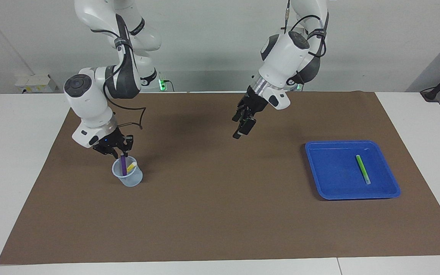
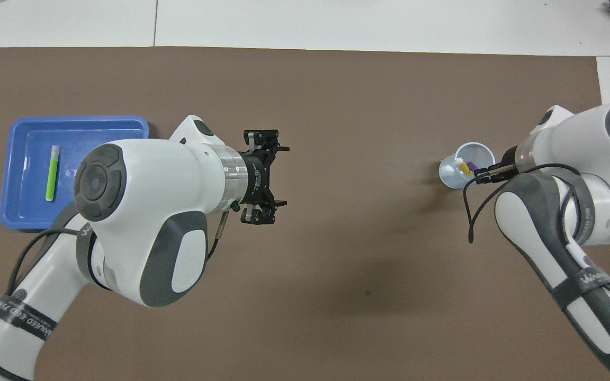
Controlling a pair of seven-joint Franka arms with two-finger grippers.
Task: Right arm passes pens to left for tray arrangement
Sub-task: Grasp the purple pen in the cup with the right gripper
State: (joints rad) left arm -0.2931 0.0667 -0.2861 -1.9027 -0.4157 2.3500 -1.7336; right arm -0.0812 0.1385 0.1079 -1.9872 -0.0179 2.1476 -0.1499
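A purple pen (image 1: 123,166) and a yellow pen (image 1: 131,167) stand in a small translucent cup (image 1: 130,179) toward the right arm's end of the mat. My right gripper (image 1: 122,154) has come down on the purple pen's top and is still part open around it; from overhead its tips (image 2: 477,171) are at the purple pen (image 2: 471,165) beside the yellow pen (image 2: 462,166). A green pen (image 1: 363,169) lies in the blue tray (image 1: 319,168) toward the left arm's end. My left gripper (image 1: 243,126) hangs open over the mat's middle, holding nothing.
A brown mat (image 1: 220,214) covers most of the white table. The cup (image 2: 450,177) and the tray (image 2: 24,137) sit at its two ends, with bare mat between them.
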